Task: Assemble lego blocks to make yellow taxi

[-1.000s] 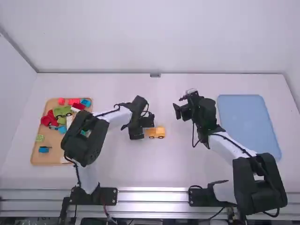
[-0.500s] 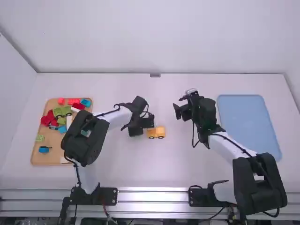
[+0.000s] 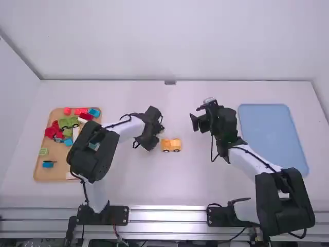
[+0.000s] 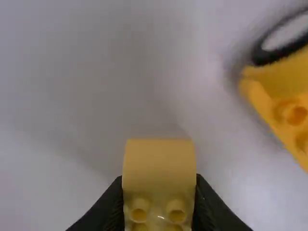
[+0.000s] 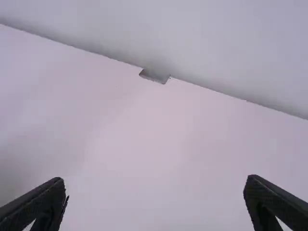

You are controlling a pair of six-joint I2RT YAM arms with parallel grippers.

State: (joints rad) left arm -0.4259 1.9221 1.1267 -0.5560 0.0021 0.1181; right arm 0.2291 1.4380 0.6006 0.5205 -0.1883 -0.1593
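Left of the orange-yellow wheeled block (image 3: pixel 171 145), which rests on the middle of the table, is my left gripper (image 3: pixel 157 138). In the left wrist view the left gripper (image 4: pixel 159 202) is shut on a yellow block (image 4: pixel 159 166) with studs, held apart from the wheeled block (image 4: pixel 284 103) and its black-rimmed wheel. To the right of the wheeled block and farther back, my right gripper (image 3: pixel 196 119) stands over the table; its fingers are wide apart with nothing between them in the right wrist view, where the right gripper (image 5: pixel 155 192) faces bare table.
A wooden tray (image 3: pixel 37 172) at the left holds several red, green, blue and white blocks, partly behind the left arm. On the right lies a blue tray (image 3: pixel 272 139). A small grey bracket (image 3: pixel 170 82) sits at the table's back edge.
My left gripper has turned at the wrist beside the wheeled block, uncovering more of the table behind that block. The right arm has kept still.
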